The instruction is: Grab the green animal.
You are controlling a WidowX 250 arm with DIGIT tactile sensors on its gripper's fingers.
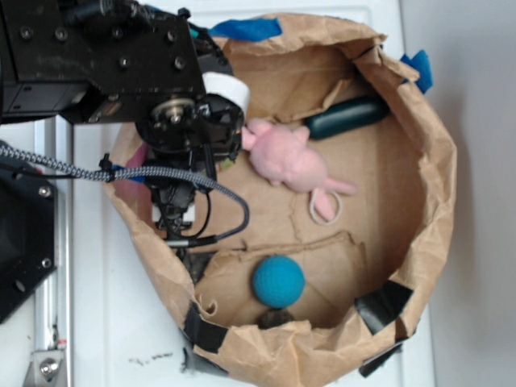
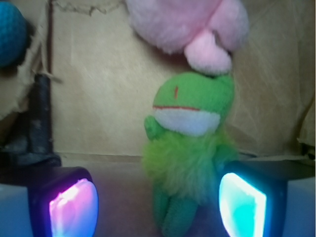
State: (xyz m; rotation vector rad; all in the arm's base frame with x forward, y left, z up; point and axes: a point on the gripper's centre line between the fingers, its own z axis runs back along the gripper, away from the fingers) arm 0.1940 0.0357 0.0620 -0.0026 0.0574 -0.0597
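In the wrist view the green animal (image 2: pixel 187 148) lies on the brown paper floor, a fuzzy lime-green plush with a white mouth patch and a red line. My gripper (image 2: pixel 158 207) is open around it: the plush sits between the two glowing pads, close to the cyan right pad (image 2: pixel 242 205) and well apart from the pink left pad (image 2: pixel 74 207). Its legs reach down between the pads. In the exterior view the arm and gripper (image 1: pixel 179 211) hang over the paper bag's left side, and the green animal is hidden beneath them.
A pink plush animal (image 1: pixel 286 160) (image 2: pixel 190 24) lies just beyond the green one, touching its head. A teal ball (image 1: pixel 278 280) (image 2: pixel 11 32), a dark cylinder (image 1: pixel 348 117) and the crumpled paper bag wall (image 1: pixel 435 185) surround the spot.
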